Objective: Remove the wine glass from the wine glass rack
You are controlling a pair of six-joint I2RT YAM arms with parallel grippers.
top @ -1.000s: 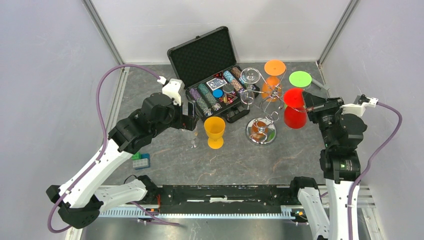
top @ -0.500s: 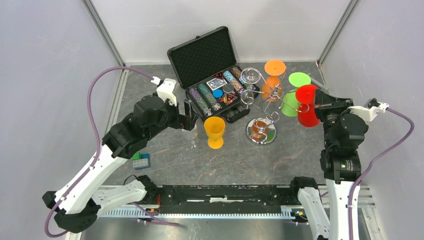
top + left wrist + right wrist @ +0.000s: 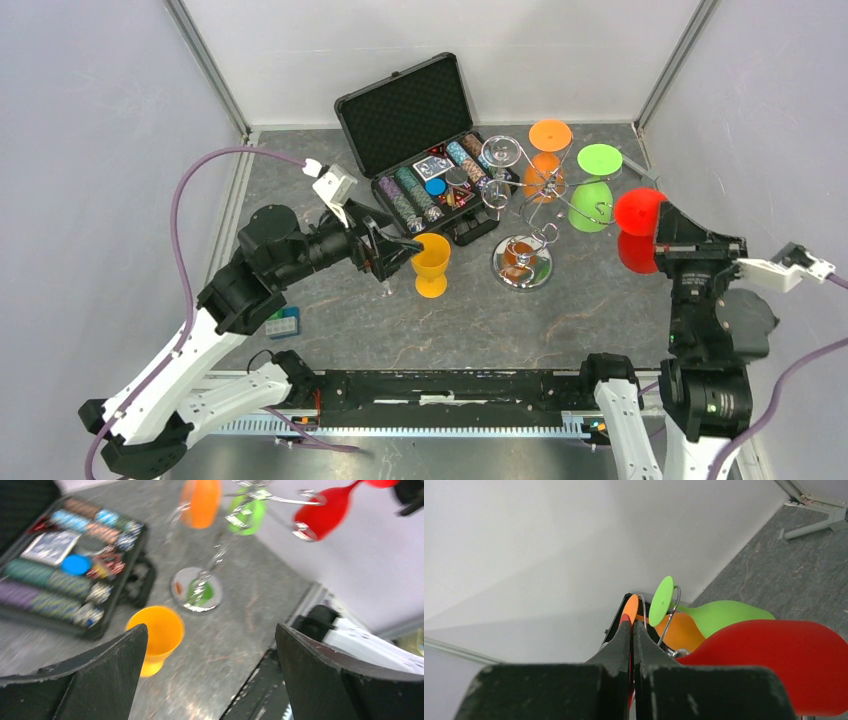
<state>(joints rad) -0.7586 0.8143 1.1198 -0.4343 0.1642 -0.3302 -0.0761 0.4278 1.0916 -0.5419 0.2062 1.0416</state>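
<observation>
The chrome wine glass rack [image 3: 522,265] stands mid-table; it also shows blurred in the left wrist view [image 3: 200,587]. A red wine glass [image 3: 638,230] hangs in the air just right of the rack's outer hook. My right gripper [image 3: 662,222] is shut on the glass's red foot, which shows edge-on between the fingers in the right wrist view [image 3: 631,622], with the red bowl [image 3: 774,665] beside them. My left gripper [image 3: 400,255] is open and empty [image 3: 211,627], next to a yellow glass [image 3: 430,262] standing upright on the table.
An orange glass [image 3: 545,170], a green glass [image 3: 592,205] and a clear glass [image 3: 500,152] hang on the rack. An open black chip case [image 3: 410,110] sits behind it. Small blue and green blocks [image 3: 282,322] lie at the left. Walls stand close on both sides.
My right gripper has carried the red glass to the right, away from the rack's hook. My left gripper has swung up and right toward the yellow glass.
</observation>
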